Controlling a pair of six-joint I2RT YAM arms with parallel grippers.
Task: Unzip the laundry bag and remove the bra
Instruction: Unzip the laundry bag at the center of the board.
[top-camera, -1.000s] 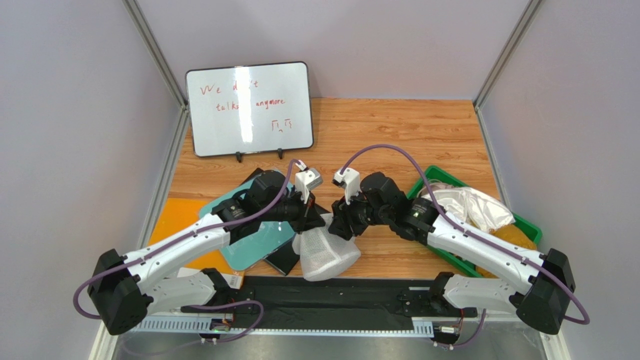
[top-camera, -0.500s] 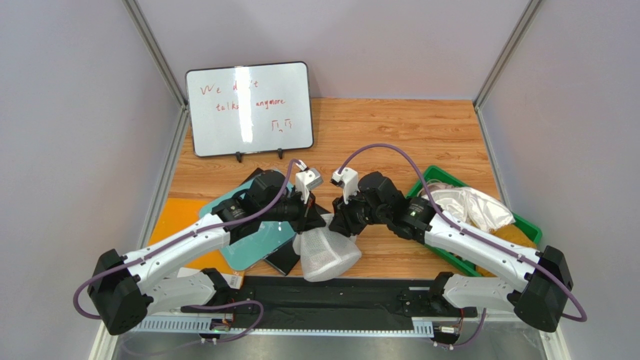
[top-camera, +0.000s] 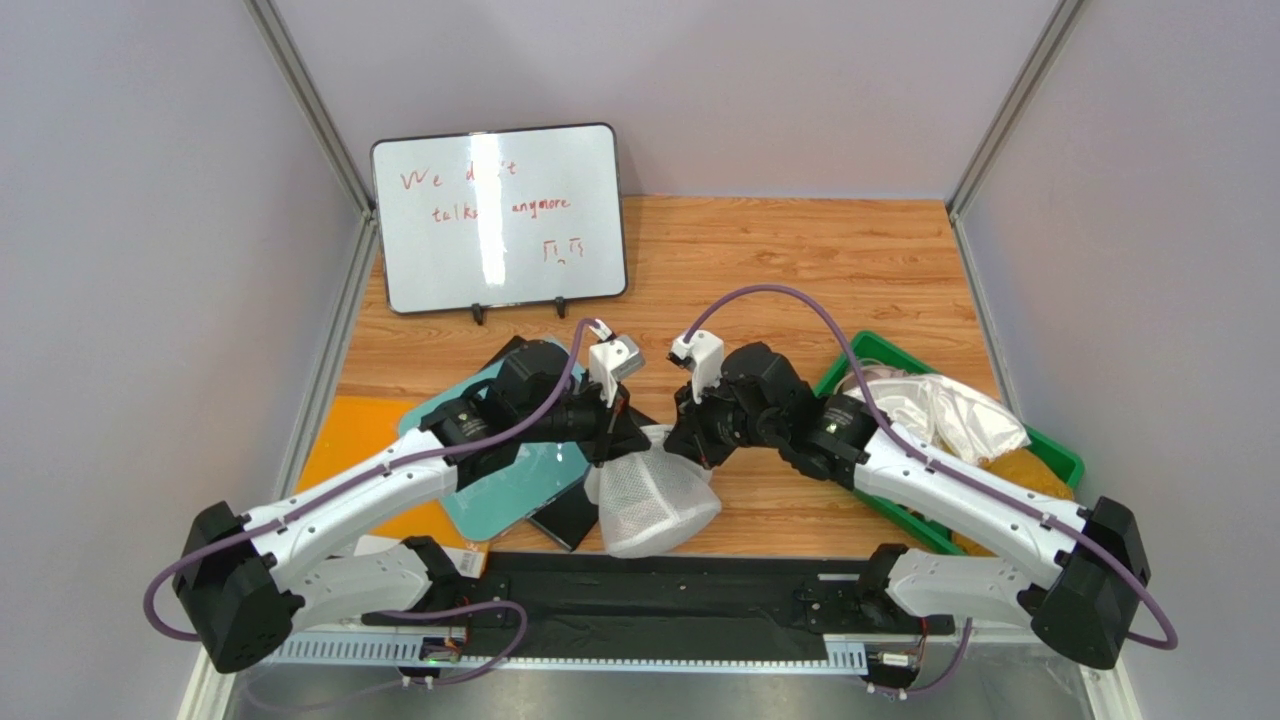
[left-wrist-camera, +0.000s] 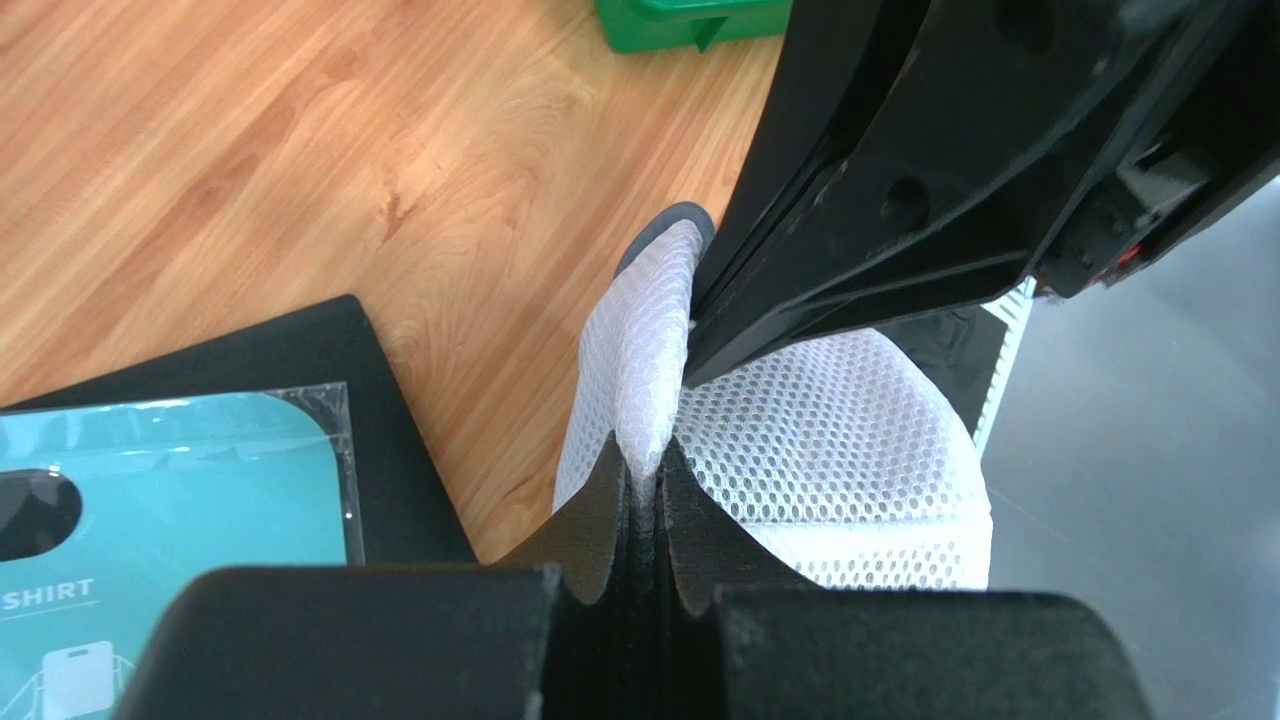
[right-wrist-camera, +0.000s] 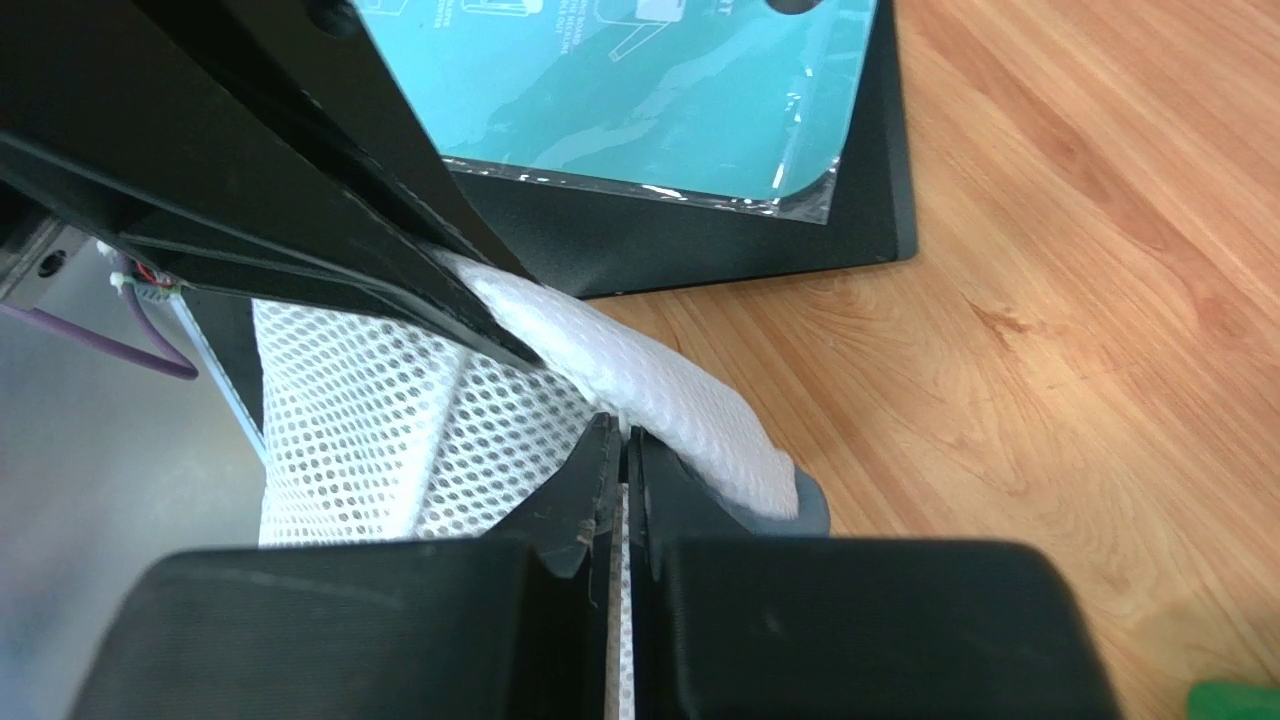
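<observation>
Left gripper (left-wrist-camera: 643, 477) is pinching a fold of the laundry bag (left-wrist-camera: 842, 450), with its jaws pressed together on the white mesh just below the grey-blue zip rim (left-wrist-camera: 670, 225). I am watching the right gripper (right-wrist-camera: 621, 438) facing it from the other side. Its jaws are closed too, clamping the same raised fold of mesh, and the two sets of fingers are almost touching.

From the overhead camera I am seeing the laundry bag (top-camera: 649, 510) sitting between the two arms near the front edge of the wooden table (top-camera: 812, 270). Its rim is being held up between the left gripper (top-camera: 619, 444) and the right gripper (top-camera: 679, 444), and its mesh body is bulging toward the arm bases.

A teal shirt package (top-camera: 511, 468) is lying on a black pad just left of the bag. A green bin (top-camera: 902, 518) holding a white cloth (top-camera: 939, 408) is sitting well to the right. A whiteboard (top-camera: 499, 215) is standing at the back left.
</observation>
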